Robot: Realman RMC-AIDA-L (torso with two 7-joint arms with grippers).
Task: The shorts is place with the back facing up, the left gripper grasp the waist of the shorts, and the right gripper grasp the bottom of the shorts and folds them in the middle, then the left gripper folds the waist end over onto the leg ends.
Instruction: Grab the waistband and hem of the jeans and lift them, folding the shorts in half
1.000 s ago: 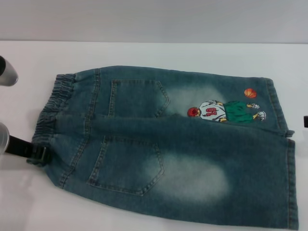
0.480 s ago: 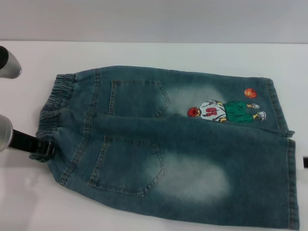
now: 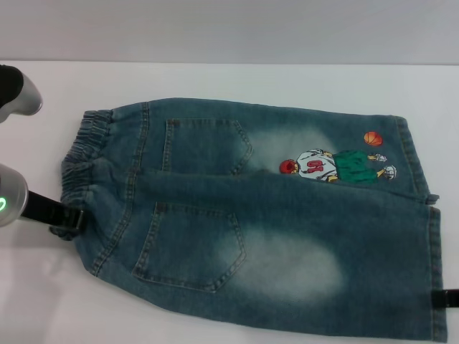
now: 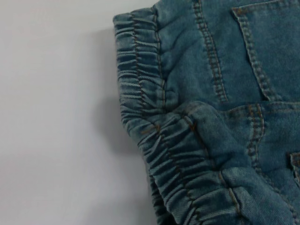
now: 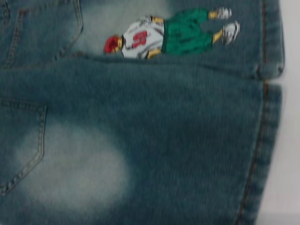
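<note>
Shorts [image 3: 265, 215] lay flat, back up, on the white counter [image 3: 237, 79]. Approach step: left hand [image 3: 66, 217] touched the waist [image 3: 75, 161] edge, right hand [image 3: 446, 298] was beside the bottom [image 3: 430, 265] hem; grip on either unclear. Next: both must clamp before the lengthwise fold.

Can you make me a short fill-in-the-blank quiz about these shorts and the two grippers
1. The shorts lie flat with their two back ____ facing up.
2. The left gripper sits at the gathered ____ end.
3. The cartoon print shows a player beside an orange ____.
4. The right gripper is near the ____ of the nearer leg.

Missing words: pockets; waist; ball; hem
</note>
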